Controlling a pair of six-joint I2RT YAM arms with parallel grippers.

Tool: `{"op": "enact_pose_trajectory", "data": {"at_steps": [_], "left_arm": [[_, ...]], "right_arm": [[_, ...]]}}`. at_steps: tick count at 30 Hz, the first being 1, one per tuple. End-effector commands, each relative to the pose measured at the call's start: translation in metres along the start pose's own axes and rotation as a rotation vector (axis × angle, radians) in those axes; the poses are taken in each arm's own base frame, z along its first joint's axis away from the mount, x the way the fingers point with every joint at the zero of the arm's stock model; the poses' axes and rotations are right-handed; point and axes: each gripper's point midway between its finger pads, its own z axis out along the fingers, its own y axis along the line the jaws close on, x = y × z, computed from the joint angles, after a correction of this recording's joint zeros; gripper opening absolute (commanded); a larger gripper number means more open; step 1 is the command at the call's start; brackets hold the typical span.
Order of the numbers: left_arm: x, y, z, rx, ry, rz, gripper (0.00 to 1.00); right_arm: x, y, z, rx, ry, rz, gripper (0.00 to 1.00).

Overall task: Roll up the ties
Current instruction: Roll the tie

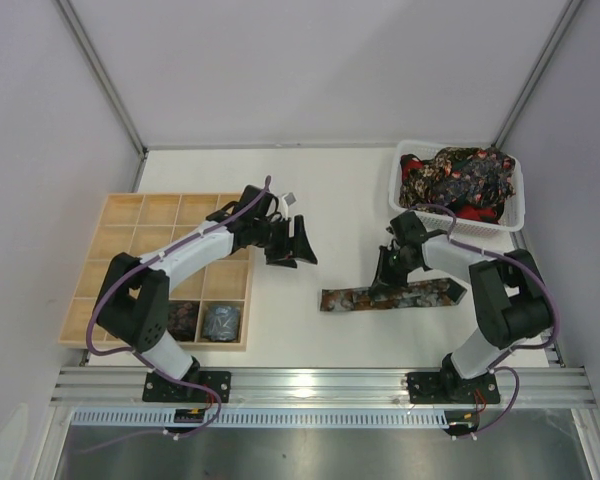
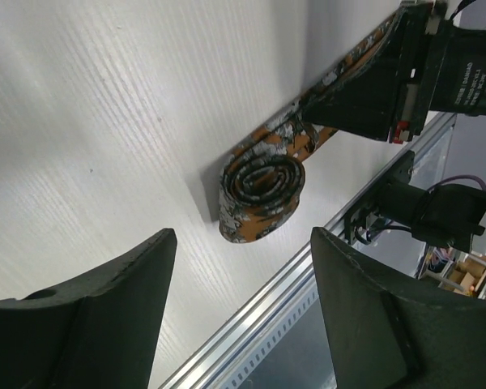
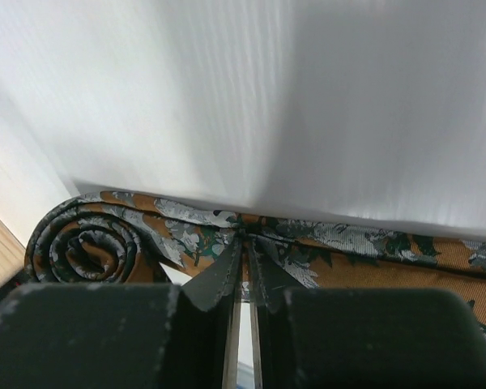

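A brown tie with grey-green leaf pattern (image 1: 425,296) lies flat on the white table, its left end wound into a small coil (image 1: 330,299). The right gripper (image 1: 385,284) stands on the strip just right of the coil. In the right wrist view its fingers are shut on the tie (image 3: 348,241), the fabric puckered at the right gripper (image 3: 245,243), with the coil (image 3: 85,243) to the left. The left gripper (image 1: 292,255) hangs open above bare table, up and left of the coil. Its wrist view shows the coil (image 2: 261,182) beyond the empty left gripper (image 2: 243,275).
A white mesh basket (image 1: 500,225) at the back right holds several loose ties (image 1: 458,178). A pale wooden grid tray (image 1: 120,240) at the left has two rolled ties (image 1: 220,320) in its near cells. An aluminium rail (image 1: 320,382) runs along the table's near edge.
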Motion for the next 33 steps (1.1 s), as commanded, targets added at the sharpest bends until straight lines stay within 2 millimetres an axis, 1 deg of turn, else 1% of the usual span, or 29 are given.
{"op": "enact_pose_trajectory", "data": {"at_steps": [1, 2, 3, 5, 6, 7, 8, 9, 10, 12, 13, 14, 16, 17, 18, 21, 22, 25, 27, 30, 33], "left_arm": [[-0.001, -0.026, 0.001, 0.093, 0.020, 0.051, 0.74], [0.004, -0.026, 0.003, 0.098, 0.033, 0.054, 0.75], [0.012, -0.030, 0.006, 0.111, 0.048, 0.066, 0.75], [0.022, -0.033, 0.008, 0.135, 0.068, 0.071, 0.77], [0.030, -0.033, 0.009, 0.147, 0.069, 0.072, 0.78], [0.034, -0.033, 0.009, 0.159, 0.071, 0.070, 0.79], [0.041, -0.030, 0.010, 0.169, 0.071, 0.067, 0.79], [0.044, -0.029, 0.008, 0.167, 0.069, 0.059, 0.79], [0.044, -0.031, 0.004, 0.170, 0.053, 0.070, 0.79], [0.050, -0.027, 0.002, 0.160, 0.054, 0.069, 0.80], [0.052, -0.027, -0.001, 0.160, 0.053, 0.068, 0.80], [0.052, -0.028, -0.002, 0.164, 0.051, 0.067, 0.80], [0.059, -0.028, -0.002, 0.170, 0.067, 0.050, 0.80], [0.066, -0.029, -0.002, 0.169, 0.083, 0.042, 0.80], [0.068, -0.029, -0.001, 0.167, 0.089, 0.045, 0.80], [0.082, -0.030, 0.004, 0.163, 0.115, 0.046, 0.82], [0.084, -0.031, 0.006, 0.168, 0.115, 0.047, 0.82], [0.096, -0.030, 0.011, 0.173, 0.134, 0.048, 0.83], [0.102, -0.028, 0.014, 0.176, 0.141, 0.046, 0.83], [0.107, -0.025, 0.018, 0.175, 0.155, 0.040, 0.83], [0.112, -0.024, 0.020, 0.186, 0.171, 0.037, 0.83]], "right_arm": [[0.039, -0.012, -0.012, 0.011, 0.105, -0.008, 0.12], [0.045, -0.017, -0.015, 0.031, 0.122, -0.008, 0.12], [0.048, -0.018, -0.017, 0.029, 0.121, -0.024, 0.13], [0.041, -0.006, -0.029, -0.023, 0.064, -0.078, 0.14], [0.035, 0.001, -0.035, -0.050, 0.033, -0.098, 0.18], [0.025, 0.015, -0.047, -0.092, -0.017, -0.126, 0.22], [0.024, 0.025, -0.054, -0.132, -0.022, -0.137, 0.29], [0.023, 0.033, -0.060, -0.156, -0.025, -0.148, 0.31], [0.021, 0.046, -0.068, -0.186, -0.037, -0.177, 0.32], [0.031, 0.057, -0.073, -0.220, -0.012, -0.198, 0.37], [0.047, 0.064, -0.073, -0.250, 0.036, -0.219, 0.37], [0.055, 0.067, -0.071, -0.266, 0.062, -0.225, 0.37], [0.073, 0.073, -0.068, -0.279, 0.107, -0.231, 0.37], [0.087, 0.076, -0.064, -0.279, 0.126, -0.263, 0.37], [0.092, 0.078, -0.062, -0.276, 0.133, -0.257, 0.37], [0.097, 0.074, -0.054, -0.225, 0.112, -0.254, 0.39], [0.094, 0.070, -0.052, -0.200, 0.090, -0.253, 0.39], [0.088, 0.068, -0.049, -0.187, 0.055, -0.239, 0.40], [0.089, 0.066, -0.044, -0.180, 0.063, -0.227, 0.40], [0.088, 0.064, -0.037, -0.177, 0.067, -0.222, 0.41], [0.083, 0.063, -0.031, -0.169, 0.058, -0.228, 0.41]]}}
